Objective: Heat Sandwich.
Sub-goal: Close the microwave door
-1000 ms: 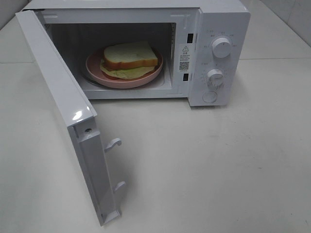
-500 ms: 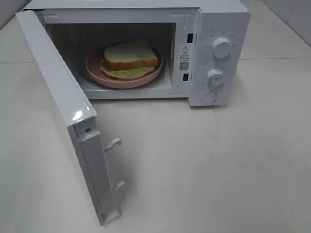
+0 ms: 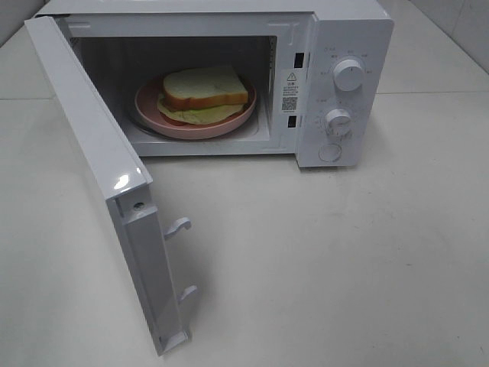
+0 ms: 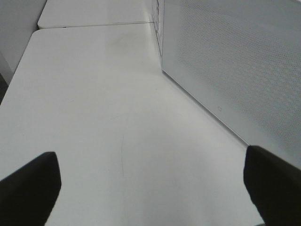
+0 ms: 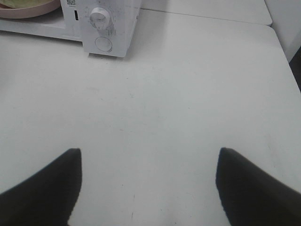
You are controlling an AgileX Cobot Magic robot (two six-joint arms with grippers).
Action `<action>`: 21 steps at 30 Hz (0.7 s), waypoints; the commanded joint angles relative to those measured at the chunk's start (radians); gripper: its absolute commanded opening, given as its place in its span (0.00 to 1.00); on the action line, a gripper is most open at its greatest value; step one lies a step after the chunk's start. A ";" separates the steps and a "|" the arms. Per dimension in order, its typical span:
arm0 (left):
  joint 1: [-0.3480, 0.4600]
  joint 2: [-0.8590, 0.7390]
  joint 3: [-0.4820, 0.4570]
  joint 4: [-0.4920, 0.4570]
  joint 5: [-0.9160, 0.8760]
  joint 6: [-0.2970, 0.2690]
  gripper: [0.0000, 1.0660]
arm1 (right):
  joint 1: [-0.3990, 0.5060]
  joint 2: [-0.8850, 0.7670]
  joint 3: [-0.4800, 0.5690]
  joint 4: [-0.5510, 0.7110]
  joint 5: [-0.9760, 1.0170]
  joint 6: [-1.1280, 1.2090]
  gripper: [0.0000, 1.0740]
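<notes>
The sandwich [image 3: 205, 90], white bread over pale green filling, lies on a round pink plate [image 3: 229, 125] inside the white microwave [image 3: 344, 30]. The microwave door [image 3: 92, 145] hangs wide open, swung out toward the front left. Neither arm shows in the exterior high view. My left gripper [image 4: 150, 188] stands open over bare table, with the outer face of the door [image 4: 244, 70] close beside it. My right gripper [image 5: 148, 188] is open too, empty, well back from the microwave's control panel [image 5: 107, 28]. A sliver of the plate [image 5: 28, 9] shows at that view's corner.
Two dials [image 3: 349, 74] and a round button [image 3: 330, 152] sit on the microwave's right panel. Door latch hooks [image 3: 178, 226] stick out from the door's edge. The white table [image 3: 344, 267] stretches out in front of and right of the microwave.
</notes>
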 commanded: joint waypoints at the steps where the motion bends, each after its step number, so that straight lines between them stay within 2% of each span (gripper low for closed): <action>1: -0.003 -0.023 0.001 0.002 -0.008 0.002 0.95 | -0.008 -0.026 0.002 0.002 -0.004 0.009 0.71; 21: -0.003 -0.020 0.001 0.002 -0.008 0.001 0.95 | -0.008 -0.026 0.002 0.002 -0.004 0.009 0.71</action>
